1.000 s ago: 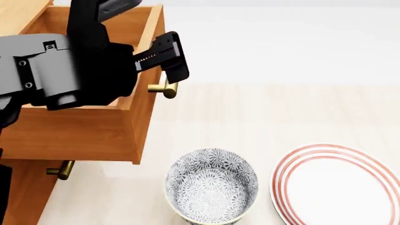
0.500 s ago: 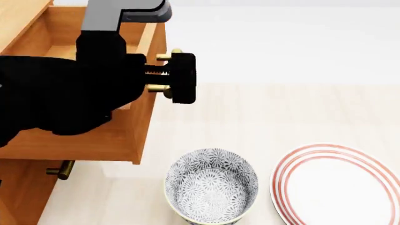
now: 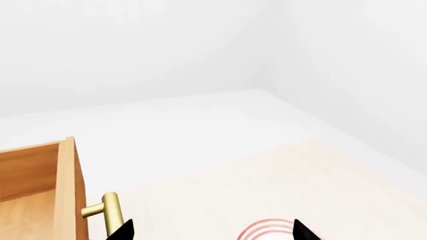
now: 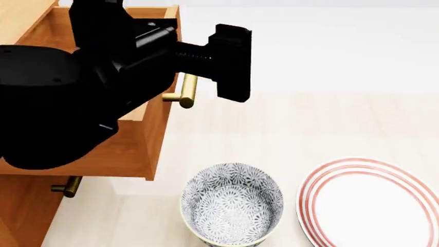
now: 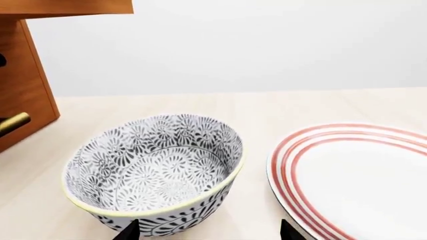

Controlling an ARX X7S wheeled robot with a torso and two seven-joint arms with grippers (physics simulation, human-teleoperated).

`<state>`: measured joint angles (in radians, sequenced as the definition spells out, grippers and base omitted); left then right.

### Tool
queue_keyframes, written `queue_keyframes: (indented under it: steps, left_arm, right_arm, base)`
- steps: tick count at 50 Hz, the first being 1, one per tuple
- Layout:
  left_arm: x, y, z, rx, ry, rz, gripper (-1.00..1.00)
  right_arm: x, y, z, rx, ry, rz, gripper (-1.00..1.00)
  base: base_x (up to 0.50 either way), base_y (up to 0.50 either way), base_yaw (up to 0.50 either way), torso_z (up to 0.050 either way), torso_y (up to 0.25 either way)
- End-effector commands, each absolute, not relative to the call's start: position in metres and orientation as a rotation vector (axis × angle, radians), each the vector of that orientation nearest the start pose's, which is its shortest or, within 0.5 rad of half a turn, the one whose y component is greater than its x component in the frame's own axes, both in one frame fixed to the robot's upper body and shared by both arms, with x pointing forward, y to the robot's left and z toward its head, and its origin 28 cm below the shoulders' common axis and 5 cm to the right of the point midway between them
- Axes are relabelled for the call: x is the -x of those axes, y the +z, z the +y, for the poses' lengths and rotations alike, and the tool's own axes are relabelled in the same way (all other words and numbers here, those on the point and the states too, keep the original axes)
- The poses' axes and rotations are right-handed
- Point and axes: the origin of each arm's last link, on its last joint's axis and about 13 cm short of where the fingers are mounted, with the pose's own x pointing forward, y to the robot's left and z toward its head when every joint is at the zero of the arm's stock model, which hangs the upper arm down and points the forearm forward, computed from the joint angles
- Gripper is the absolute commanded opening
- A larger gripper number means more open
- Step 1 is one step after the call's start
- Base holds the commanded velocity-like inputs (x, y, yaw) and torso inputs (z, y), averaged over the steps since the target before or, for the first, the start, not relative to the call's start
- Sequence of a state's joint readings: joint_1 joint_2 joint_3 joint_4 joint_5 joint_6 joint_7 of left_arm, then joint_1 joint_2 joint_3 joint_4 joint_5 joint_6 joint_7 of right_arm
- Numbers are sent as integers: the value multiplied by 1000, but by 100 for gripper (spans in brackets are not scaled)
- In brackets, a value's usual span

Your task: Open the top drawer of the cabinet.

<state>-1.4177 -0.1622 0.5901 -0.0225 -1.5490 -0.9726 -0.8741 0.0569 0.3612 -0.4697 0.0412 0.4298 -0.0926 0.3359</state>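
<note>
At far left, the top drawer [image 4: 130,149] is seen pulled well out of the cabinet [image 4: 20,216]. The left gripper [image 4: 230,62] is held spread and empty beside the brass handle [image 4: 186,90]. Only withdrawal appears needed; the right gripper [image 5: 208,231] is parted, idle.

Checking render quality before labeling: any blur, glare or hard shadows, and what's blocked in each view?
Head view: sharp, flat lighting, only a faint shadow under the top drawer; the left arm's black bulk covers much of its interior. Left wrist view: mostly blank white wall, brass handle crisp, plate cropped. Right wrist view: patterned bowl in focus, no glare.
</note>
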Motion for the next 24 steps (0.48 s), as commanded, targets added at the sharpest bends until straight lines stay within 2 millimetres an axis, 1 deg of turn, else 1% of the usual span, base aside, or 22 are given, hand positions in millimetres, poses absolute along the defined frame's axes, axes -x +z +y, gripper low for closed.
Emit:
queue_keyframes:
  steps: [1,5,7,9,10,11,12,14,17,18,19,20,21,24]
  left_arm:
    - [-256,331,107,78,-574,75,100]
    - [-246,328,112,37,-548,-23,100]
    - [-239,325,115,44,-551,-39,100]
    - [-232,320,118,-5,-535,-129,100]
    - [-228,317,120,-58,-514,-219,100]
    - [-224,313,123,-94,-499,-270,100]
    - [-222,311,125,-88,-481,-267,100]
    - [-218,308,128,-106,-487,-328,100]
    - [-209,297,132,-197,-452,-467,100]
    - [-206,292,133,-217,-430,-549,100]
    - [-206,292,133,-217,-430,-549,100]
    - [-202,286,134,-232,-414,-622,100]
    - [-202,277,135,-246,-396,-629,100]
    - [-202,265,138,-261,-393,-648,100]
  right_arm:
    - [-203,6,-95,-56,86,69,100]
    - [-203,5,-95,-54,89,71,100]
    - [-203,5,-94,-54,90,73,100]
    - [-203,5,-94,-52,90,71,100]
    - [-203,5,-94,-52,90,71,100]
    - [-202,5,-94,-52,90,71,100]
    - [-202,4,-94,-49,89,72,100]
    - [-202,5,-94,-48,90,71,100]
    - [-202,5,-94,-48,91,73,100]
    - [-202,4,-94,-47,91,73,100]
    - [-202,4,-94,-47,91,73,100]
    - [-202,4,-94,-46,90,71,100]
    - [-203,3,-94,-44,90,73,100]
    - [-202,4,-94,-45,91,74,100]
  base:
    - [0,0,0,0,0]
    - [0,0,0,0,0]
    - [0,0,0,0,0]
    - [0,0,0,0,0]
    - [0,0,0,0,0]
    - [0,0,0,0,0]
    - [0,0,0,0,0]
    - [0,0,0,0,0]
    - [0,0,0,0,0]
    - [0,0,0,0,0]
    - [0,0,0,0,0]
    - [0,0,0,0,0]
    - [0,0,0,0,0]
    - [0,0,0,0,0]
